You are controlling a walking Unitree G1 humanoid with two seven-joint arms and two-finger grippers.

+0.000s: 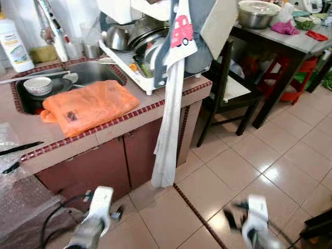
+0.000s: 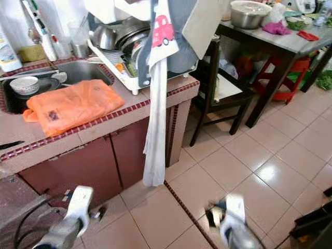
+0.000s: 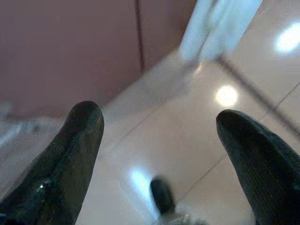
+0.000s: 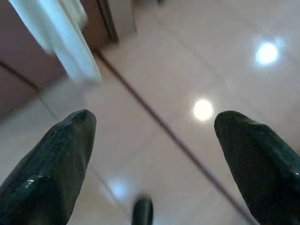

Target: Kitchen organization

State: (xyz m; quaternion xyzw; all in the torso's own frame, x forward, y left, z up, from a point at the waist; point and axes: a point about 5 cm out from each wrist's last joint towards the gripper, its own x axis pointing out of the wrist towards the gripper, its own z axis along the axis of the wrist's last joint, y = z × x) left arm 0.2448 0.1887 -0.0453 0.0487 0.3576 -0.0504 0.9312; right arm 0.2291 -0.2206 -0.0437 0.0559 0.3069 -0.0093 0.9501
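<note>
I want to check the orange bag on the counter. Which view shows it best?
The left eye view: the orange bag lies whole and large beside the sink. The right eye view shows it too, further left.

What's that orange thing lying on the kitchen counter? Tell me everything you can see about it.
The orange bag looks like thin, crinkly plastic, lying flat and limp on the tiled counter in front of the sink. It is roughly rectangular and wrinkled, with a small dark printed mark near one end. One end bunches over the sink's edge, beside a dark pan holding a small white bowl. Its long side runs close to the counter's red-tiled front edge. Whether anything is inside cannot be told.
</note>
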